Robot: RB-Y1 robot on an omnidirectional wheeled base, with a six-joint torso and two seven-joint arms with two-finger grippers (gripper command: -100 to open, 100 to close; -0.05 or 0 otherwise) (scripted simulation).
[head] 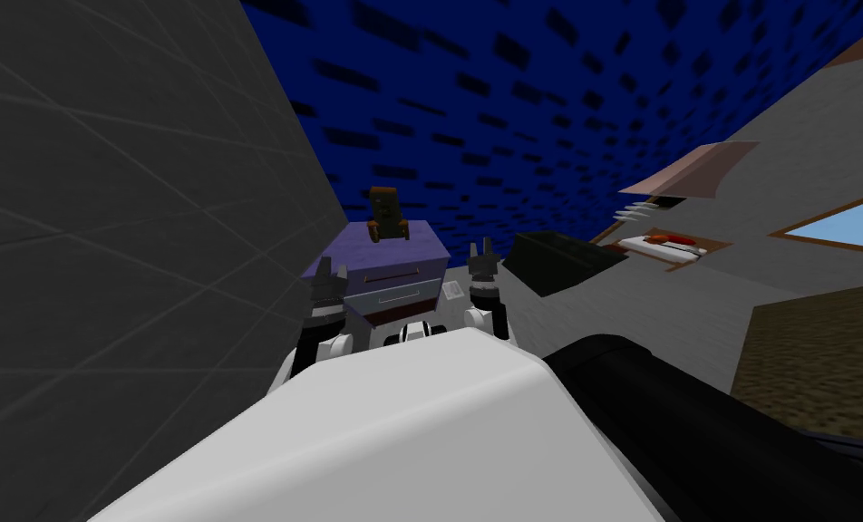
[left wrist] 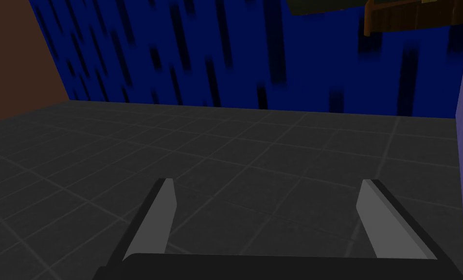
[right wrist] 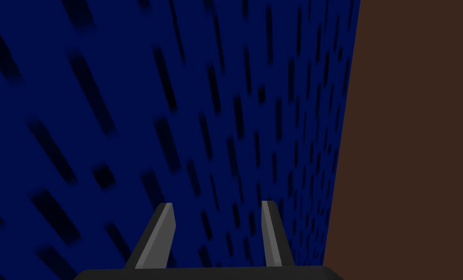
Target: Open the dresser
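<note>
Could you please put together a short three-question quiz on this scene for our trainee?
1. Multiple choice: what stands on top of the purple dresser?
A) a brown object
B) a white lamp
C) a stack of red books
2. True or false: the left claw is shut on the dresser.
3. Which stands with its fingers wider apart, the left claw or the right claw?
Key: 1 is A. 2 is false: its fingers are open with nothing between them. 3 is the left.
</note>
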